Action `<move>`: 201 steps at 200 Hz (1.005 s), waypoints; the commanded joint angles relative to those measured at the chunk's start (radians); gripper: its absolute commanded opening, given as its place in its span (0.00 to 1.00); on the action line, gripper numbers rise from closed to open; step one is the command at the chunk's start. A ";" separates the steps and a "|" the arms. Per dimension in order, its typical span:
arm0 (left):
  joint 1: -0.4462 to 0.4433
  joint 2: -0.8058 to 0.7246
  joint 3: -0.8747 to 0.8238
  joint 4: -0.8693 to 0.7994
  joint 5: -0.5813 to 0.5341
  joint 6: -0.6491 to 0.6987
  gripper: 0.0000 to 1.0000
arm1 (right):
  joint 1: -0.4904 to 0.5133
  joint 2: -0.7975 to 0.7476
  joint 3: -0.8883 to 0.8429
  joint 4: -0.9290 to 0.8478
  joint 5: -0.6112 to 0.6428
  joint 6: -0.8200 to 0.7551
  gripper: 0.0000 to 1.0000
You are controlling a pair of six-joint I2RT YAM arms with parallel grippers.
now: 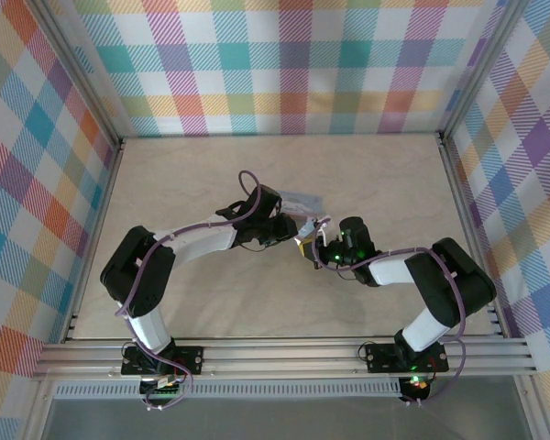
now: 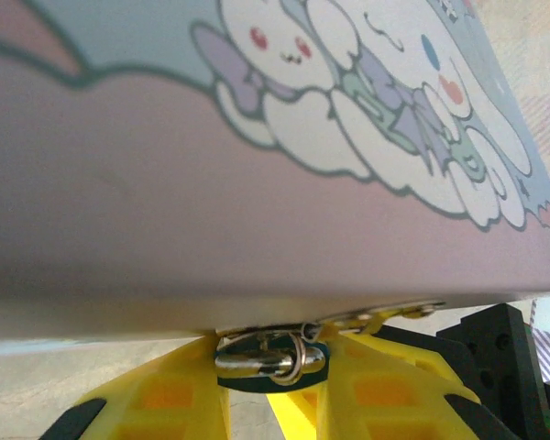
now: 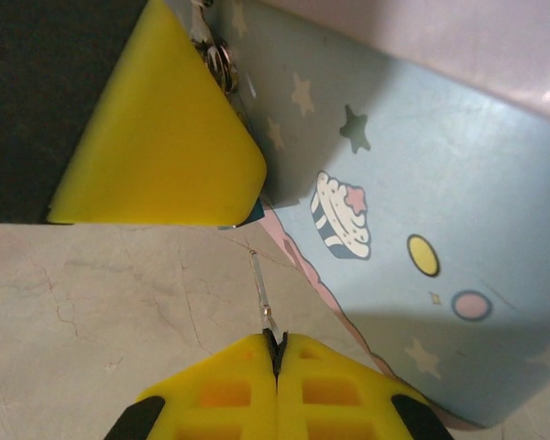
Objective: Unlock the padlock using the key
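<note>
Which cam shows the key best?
Right wrist: the key is pinched in the right gripper, silver end pointing out beside the padlock. Top external: too small to tell. Left wrist: unclear among metal rings at the padlock's edge.

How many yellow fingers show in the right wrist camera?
3: the right claw pair at bottom, shut on the key; one left claw finger top left, beside the padlock. Others may be hidden.

Overhead view: bright, even, sharp. Wrist views: softer; box [image 2: 165,202] surface blurred and shaded at close range.
</note>
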 commanded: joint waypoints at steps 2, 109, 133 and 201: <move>-0.015 -0.045 0.031 0.010 0.011 -0.002 0.08 | -0.006 -0.018 -0.001 0.048 -0.029 0.007 0.02; -0.016 -0.037 0.035 0.013 0.027 -0.006 0.08 | -0.007 -0.006 0.024 0.081 -0.065 0.019 0.02; -0.017 -0.038 0.038 0.012 0.026 -0.006 0.08 | -0.007 0.009 0.027 0.092 -0.056 0.021 0.02; -0.016 -0.035 0.046 0.009 0.032 -0.008 0.08 | -0.007 0.053 0.027 0.176 -0.042 0.042 0.02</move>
